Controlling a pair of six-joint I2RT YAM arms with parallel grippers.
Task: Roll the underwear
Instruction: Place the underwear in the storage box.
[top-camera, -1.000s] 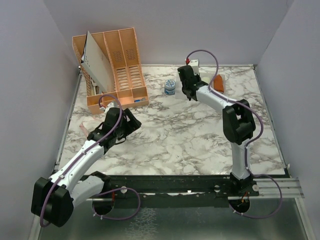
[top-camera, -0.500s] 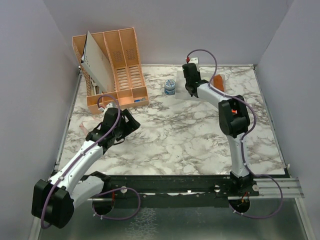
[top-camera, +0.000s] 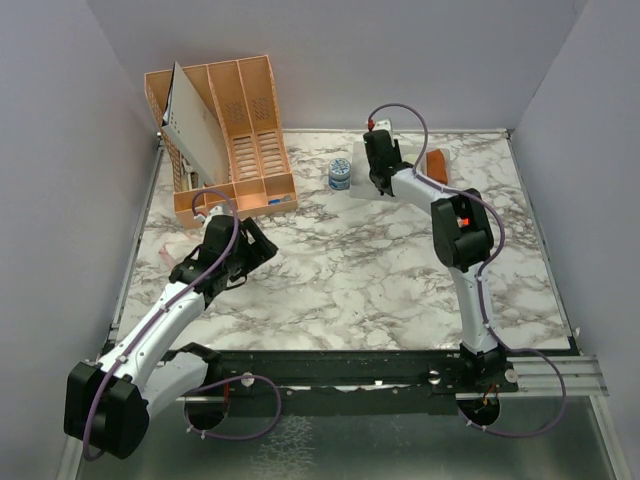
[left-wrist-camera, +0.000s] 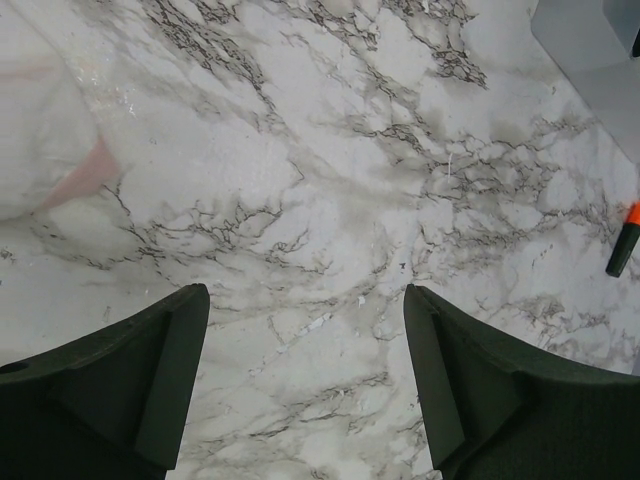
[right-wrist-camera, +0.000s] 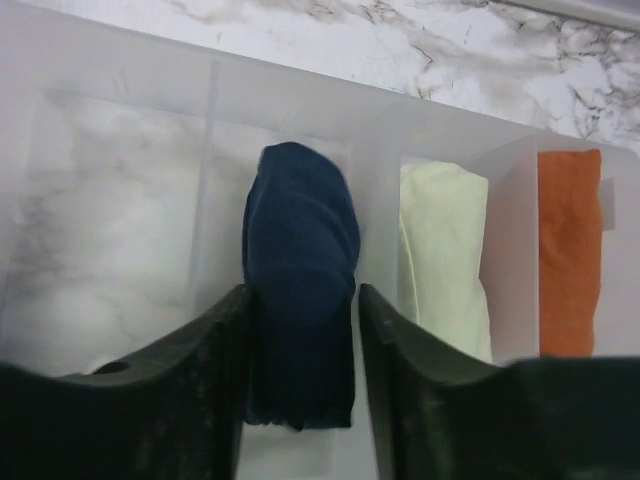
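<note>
The navy underwear (right-wrist-camera: 300, 270) lay rolled in one compartment of the clear tray (right-wrist-camera: 120, 100), being released by the right gripper (right-wrist-camera: 305, 300) (cream bundle (right-wrist-camera: 445, 260) in the adjacent compartment). The whitish-pink underwear (left-wrist-camera: 45, 140) lay on the table (left-wrist-camera: 330, 150), well apart from the tray, near the wide-open left gripper (left-wrist-camera: 305, 300).

Marble tabletop (top-camera: 380, 270) lies open centrally; orange rack (top-camera: 250, 130) crowds far-left corner.

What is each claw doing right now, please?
Left claw: open, empty, over the table.
Right claw: opening, letting go of the rolled navy briefs in the clear box.
</note>
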